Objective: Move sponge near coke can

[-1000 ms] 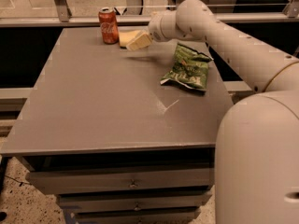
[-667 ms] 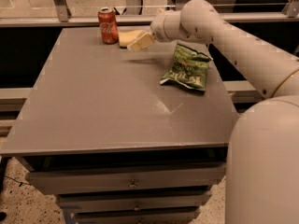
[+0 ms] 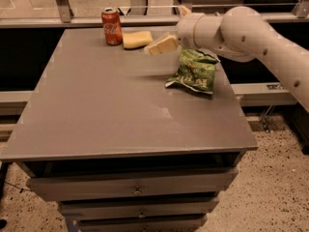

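The coke can (image 3: 111,26) stands upright in the upper left of the frame, at the far edge of the grey table (image 3: 106,110). Its top is too small to show whether it has been opened. The sponge (image 3: 137,39) lies flat on the table just right of the can, close beside it. The gripper (image 3: 155,46) hovers just right of the sponge, apart from it and holding nothing; it is open. A crumpled green snack bag (image 3: 194,70) lies right of centre, its contents hidden. Below the tabletop, the drawers (image 3: 137,187) are closed.
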Controlling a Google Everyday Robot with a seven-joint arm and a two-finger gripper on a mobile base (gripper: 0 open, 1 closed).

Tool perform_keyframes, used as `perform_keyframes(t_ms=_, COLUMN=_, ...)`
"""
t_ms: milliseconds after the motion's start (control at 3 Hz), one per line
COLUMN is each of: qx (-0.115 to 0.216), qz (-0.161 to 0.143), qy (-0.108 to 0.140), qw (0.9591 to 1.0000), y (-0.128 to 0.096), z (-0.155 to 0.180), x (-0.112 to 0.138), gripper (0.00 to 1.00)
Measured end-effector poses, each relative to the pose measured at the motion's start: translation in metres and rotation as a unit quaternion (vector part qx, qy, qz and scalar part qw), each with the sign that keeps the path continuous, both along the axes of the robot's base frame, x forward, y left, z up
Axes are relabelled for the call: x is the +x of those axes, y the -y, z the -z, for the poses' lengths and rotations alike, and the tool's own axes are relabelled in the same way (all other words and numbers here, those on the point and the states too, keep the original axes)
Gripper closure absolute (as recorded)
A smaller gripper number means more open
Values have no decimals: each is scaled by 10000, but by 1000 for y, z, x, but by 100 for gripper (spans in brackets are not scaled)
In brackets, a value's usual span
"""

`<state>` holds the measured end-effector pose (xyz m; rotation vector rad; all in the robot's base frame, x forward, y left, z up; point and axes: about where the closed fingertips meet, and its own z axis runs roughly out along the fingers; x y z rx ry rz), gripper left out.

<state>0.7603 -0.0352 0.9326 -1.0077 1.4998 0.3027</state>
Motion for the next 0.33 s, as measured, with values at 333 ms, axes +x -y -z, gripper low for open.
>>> perform_keyframes(t_ms=333, qx=415, qz=16, qy=301, qw=9987, y=30, z=-11, x=-35, gripper=0)
